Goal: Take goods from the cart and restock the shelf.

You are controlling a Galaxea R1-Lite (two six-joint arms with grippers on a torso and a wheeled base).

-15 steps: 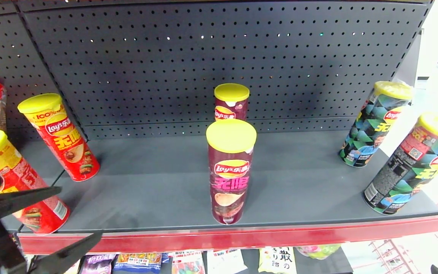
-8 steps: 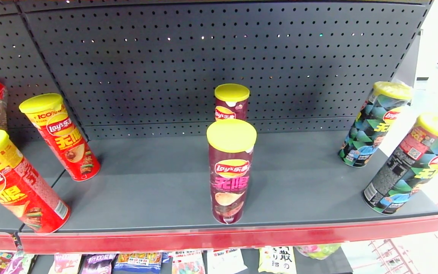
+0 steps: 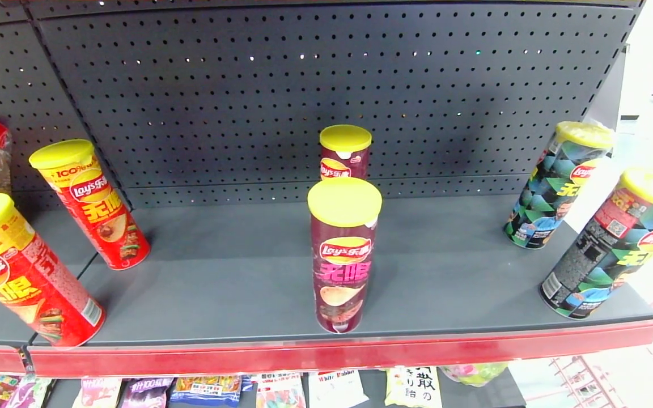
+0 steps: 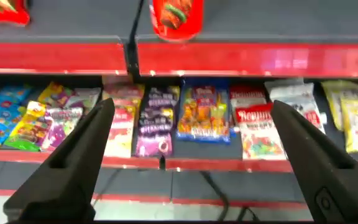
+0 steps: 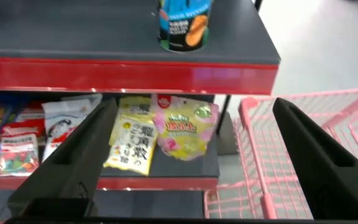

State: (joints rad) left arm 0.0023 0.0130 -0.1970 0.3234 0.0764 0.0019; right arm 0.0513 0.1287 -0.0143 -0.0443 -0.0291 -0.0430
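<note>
Cart point(image 5: 266, 168), pink wire, sits low on the right, past the end of the shelf point(image 3: 219, 272); can't tell what it holds. Right claw point(image 5: 192, 106) is wide with nothing in it, in front of the snack bags point(image 5: 135, 143) on the lower tier, cart just beside it. Right arm is likely the nearer one, so the next move is probably right and down into the cart. Left claw point(image 4: 192, 104) is also wide and bare, low on the left, well apart from the cart. Shelf has bare deck either side of the purple can point(image 3: 343, 255).
</note>
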